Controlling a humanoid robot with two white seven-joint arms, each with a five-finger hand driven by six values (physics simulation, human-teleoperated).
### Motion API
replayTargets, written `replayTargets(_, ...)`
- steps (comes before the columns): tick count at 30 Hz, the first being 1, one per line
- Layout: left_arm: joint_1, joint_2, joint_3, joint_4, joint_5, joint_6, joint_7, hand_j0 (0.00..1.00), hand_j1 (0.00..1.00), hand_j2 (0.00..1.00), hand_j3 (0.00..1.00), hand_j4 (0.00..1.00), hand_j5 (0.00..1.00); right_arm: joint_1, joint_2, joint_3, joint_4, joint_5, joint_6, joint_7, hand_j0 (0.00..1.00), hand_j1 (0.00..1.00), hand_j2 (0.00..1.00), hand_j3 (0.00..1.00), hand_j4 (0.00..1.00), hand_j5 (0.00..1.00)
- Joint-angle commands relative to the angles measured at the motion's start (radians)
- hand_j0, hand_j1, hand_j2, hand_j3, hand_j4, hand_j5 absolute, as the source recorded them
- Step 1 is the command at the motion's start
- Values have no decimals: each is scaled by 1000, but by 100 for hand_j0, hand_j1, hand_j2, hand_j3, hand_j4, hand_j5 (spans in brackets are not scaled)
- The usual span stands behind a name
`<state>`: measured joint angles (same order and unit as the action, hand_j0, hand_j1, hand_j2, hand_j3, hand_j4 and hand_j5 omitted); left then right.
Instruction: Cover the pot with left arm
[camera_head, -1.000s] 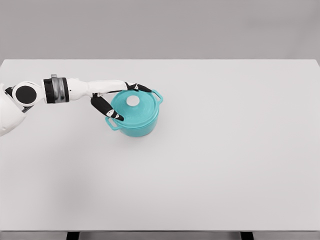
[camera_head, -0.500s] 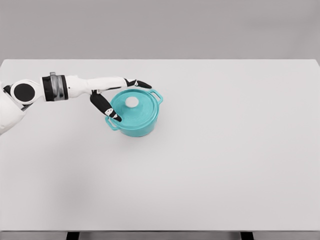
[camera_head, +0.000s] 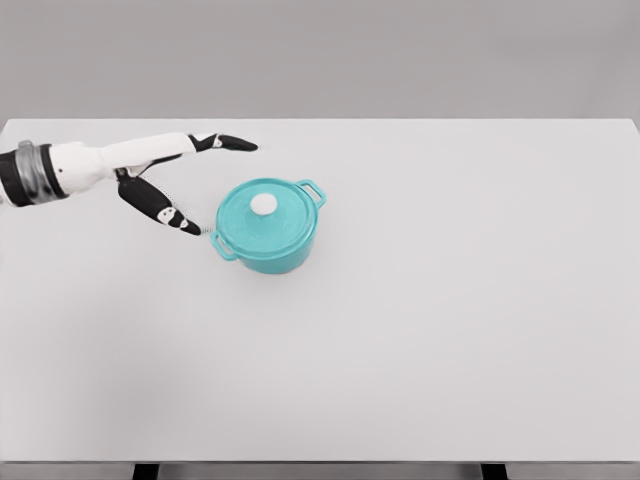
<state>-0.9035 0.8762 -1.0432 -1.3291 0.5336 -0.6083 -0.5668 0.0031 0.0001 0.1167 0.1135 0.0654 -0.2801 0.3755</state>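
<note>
In the head view, our left hand hangs over the table just left of the teal pot, fingers spread and holding nothing, clear of it. The lid sits level on the pot, white knob centred, left of the table's middle. We judge the covering done. Any withdrawal should go leftward, keeping the thumb off the near handle.

— What can't you see here?
— The left arm runs off the left edge of the frame, so its upper part is lost to you.
— Anything else?
— The lid hides the pot's inside.
</note>
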Motion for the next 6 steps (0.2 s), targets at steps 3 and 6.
replayTargets(3,51,139,60,-68,71,-3,-1,100,100,100,100,100,100,0,0,0,0,1,-1,0,100,100,100,100,100,100)
replayTargets(6,69,172,58,-56,69,-3,1,100,100,100,100,100,100,0,0,0,0,1,-1,0,100,100,100,100,100,100)
